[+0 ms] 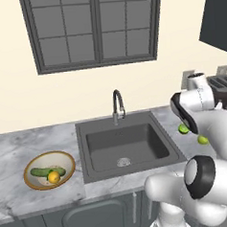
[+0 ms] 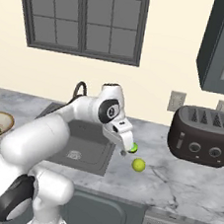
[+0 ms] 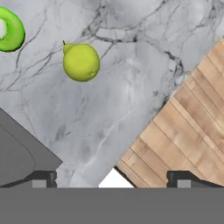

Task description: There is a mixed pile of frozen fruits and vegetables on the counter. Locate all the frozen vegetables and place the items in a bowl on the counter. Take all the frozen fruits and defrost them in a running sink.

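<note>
Hovering over the counter [image 2: 184, 185] just right of the sink [image 1: 125, 146], the gripper [image 2: 124, 146] points down with its jaws spread wide apart and nothing between them. In the hand view the two dark fingertips [image 3: 43, 178] stand far apart at the bottom, over bare marble, with the counter edge and wood floor [image 3: 192, 122] beyond.

Green ball [image 2: 134, 147] sits just beside the gripper on the marble; from the hand view it shows a cut face, pale centre with a green ring. Yellow-green ball [image 2: 138, 164] lies near it, apart, a little closer to the counter edge.

Sink is dry, with the curved faucet [image 1: 117, 104] behind it. Left of the sink the bowl [image 1: 49, 170] rests on the counter, holding the cucumber [image 1: 46, 172] and the yellow-orange round item [image 1: 53, 177], touching each other.

Toaster [image 2: 203, 136] stands on the counter at the far right, by the wall.
</note>
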